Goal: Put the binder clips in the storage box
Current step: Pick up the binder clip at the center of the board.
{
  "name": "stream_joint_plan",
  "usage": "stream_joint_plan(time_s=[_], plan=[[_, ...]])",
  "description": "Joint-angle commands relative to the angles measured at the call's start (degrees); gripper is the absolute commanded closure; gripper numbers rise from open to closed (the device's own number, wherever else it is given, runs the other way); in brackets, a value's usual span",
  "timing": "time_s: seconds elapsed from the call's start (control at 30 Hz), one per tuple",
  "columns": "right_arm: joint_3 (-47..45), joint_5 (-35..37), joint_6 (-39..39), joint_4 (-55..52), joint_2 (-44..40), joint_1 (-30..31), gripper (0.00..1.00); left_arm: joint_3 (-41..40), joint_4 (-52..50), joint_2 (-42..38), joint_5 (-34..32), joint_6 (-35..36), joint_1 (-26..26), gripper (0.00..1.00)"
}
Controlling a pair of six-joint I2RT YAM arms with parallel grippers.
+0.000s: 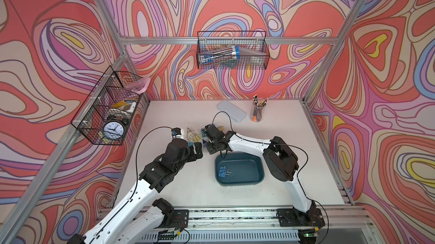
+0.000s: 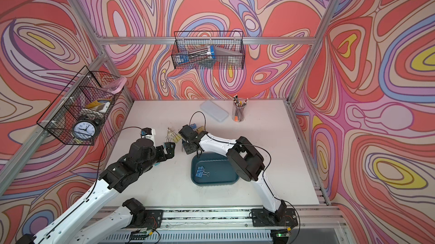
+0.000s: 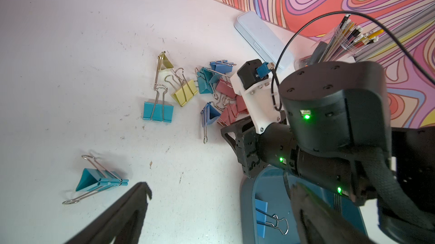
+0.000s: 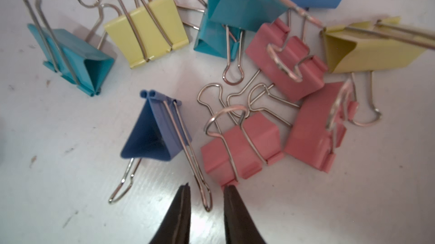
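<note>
The right claw (image 4: 207, 187) is a little apart, around the wire handle of a blue clip (image 4: 153, 132) — the left claw (image 3: 220, 185) is wide apart.

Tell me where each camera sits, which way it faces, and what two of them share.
Top views: overhead behind the robot, looking down at the table; left arm and right arm show.
Left wrist: faces binder clips, storage box; left gripper, right arm show.
Right wrist: close over clips; right gripper straddles a blue clip's handle.
Shared: wrist views both show the pink clips.
</note>
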Motion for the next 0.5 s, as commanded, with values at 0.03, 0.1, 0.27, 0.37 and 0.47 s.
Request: stream_joint_plan(time_s=[0.03, 0.1, 0.27, 0.37, 0.47], plan=[[1.2, -2.4, 0.3, 2.2, 1.8, -0.2, 0.84, 0.6, -0.4, 0.4, -0.4, 0.8, 0.4, 0.01], [1.4, -2.5, 0.3, 2.2, 1.8, -0.2, 0.88, 0.6, -0.3, 0.5, -0.3, 0.6, 0.4, 0.01], [1.2, -3.7, 0.5, 2.5, 0.9, -0.2, 0.97, 0.5, -0.5, 0.4, -0.3, 0.6, 0.4, 0.01], [0.6, -5.0, 0.9, 3.1, -0.9, -0.2, 1.0, 0.5, -0.7, 0.0, -0.4, 0.6, 0.4, 0.01], [-0.3, -6.2, 1.4, 2.9, -4.0, -0.2, 1.0, 0.6, -1.0, -0.5, -0.5, 0.5, 0.4, 0.01]])
